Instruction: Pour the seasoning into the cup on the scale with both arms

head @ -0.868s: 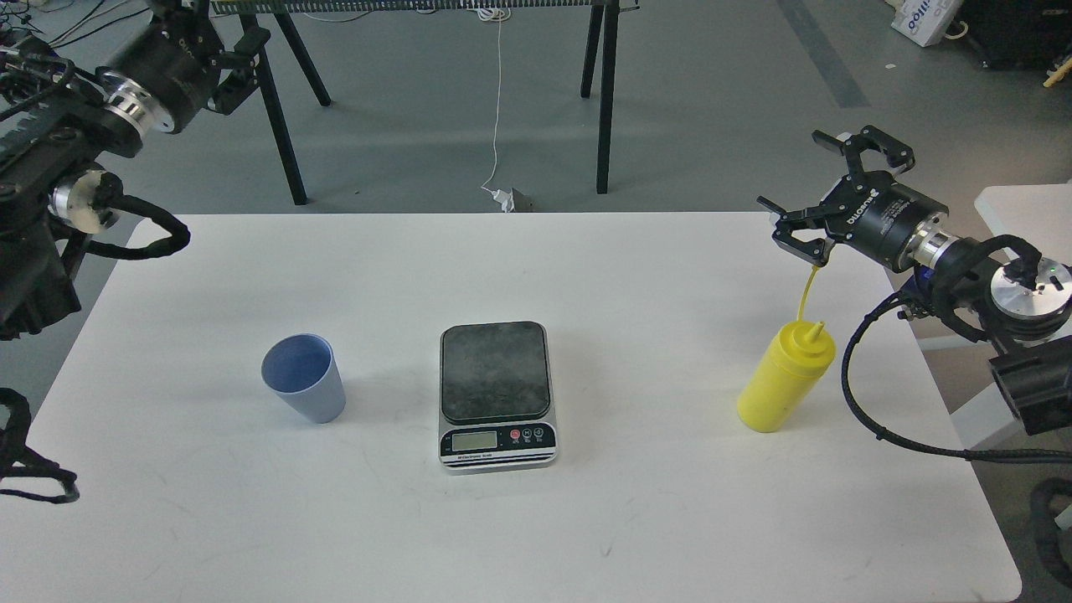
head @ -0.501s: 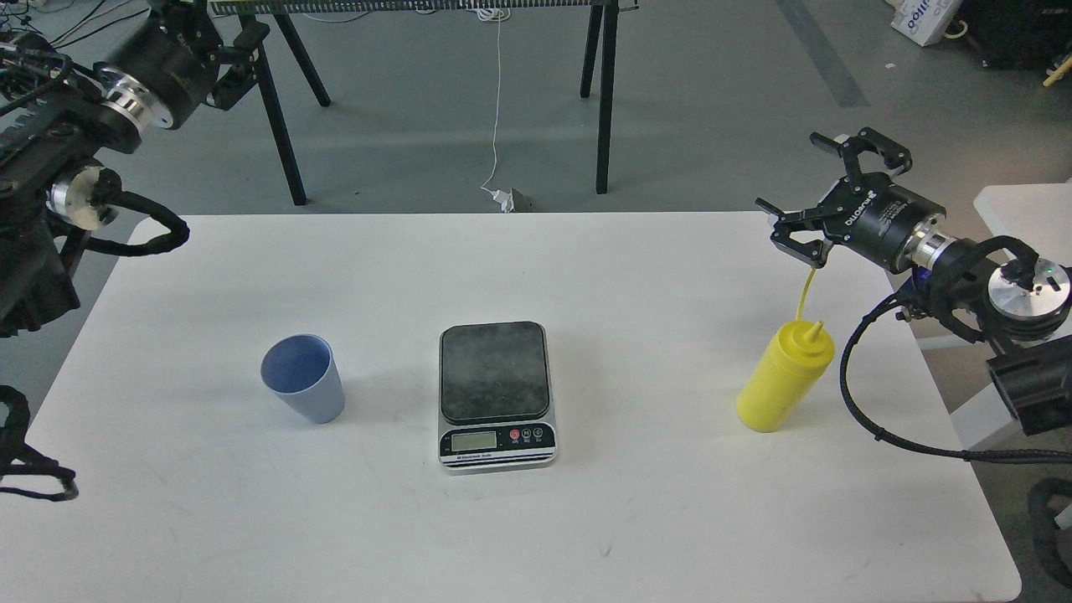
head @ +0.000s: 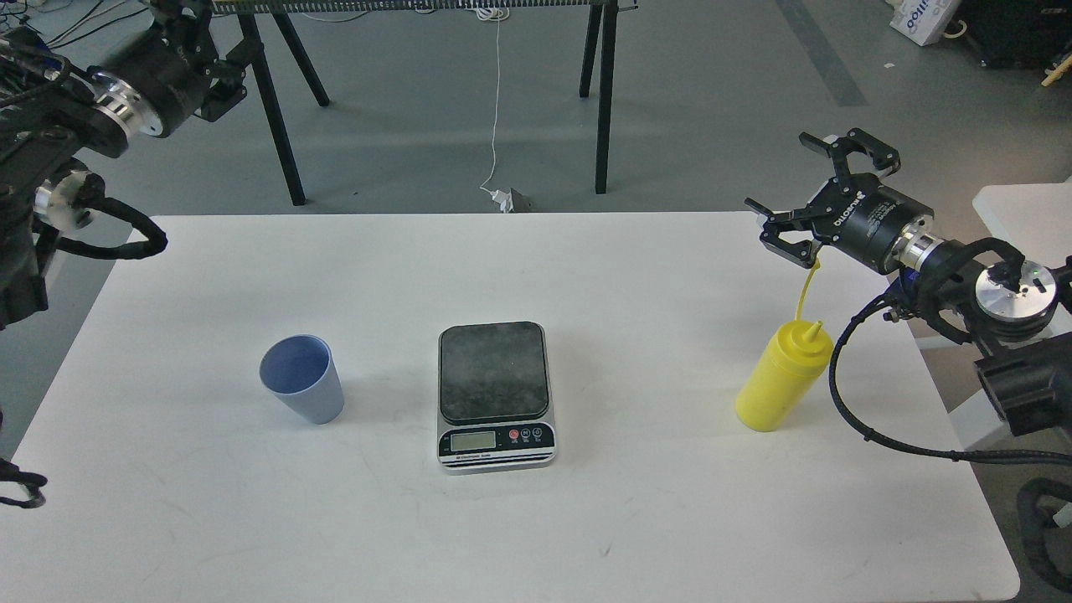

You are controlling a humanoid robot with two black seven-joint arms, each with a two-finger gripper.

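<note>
The light-blue ribbed cup [head: 302, 378] stands upright on the white table [head: 653, 519], left of the scale. The silver scale [head: 496, 395] with its dark plate sits at the table's middle; nothing is on it. The yellow seasoning bottle [head: 784, 378] stands at the right, its cap strap rising from the nozzle. My right gripper [head: 794, 188] is open and empty, above and a little behind the bottle, close to the strap's top. My left gripper [head: 203, 50] is high at the top left, far from the cup; its fingers are dark and hard to tell apart.
Black trestle legs [head: 605, 92] stand on the grey floor behind the table, with a white cable [head: 496, 109] hanging between them. A second white surface [head: 1026, 209] lies at the right edge, behind my right arm.
</note>
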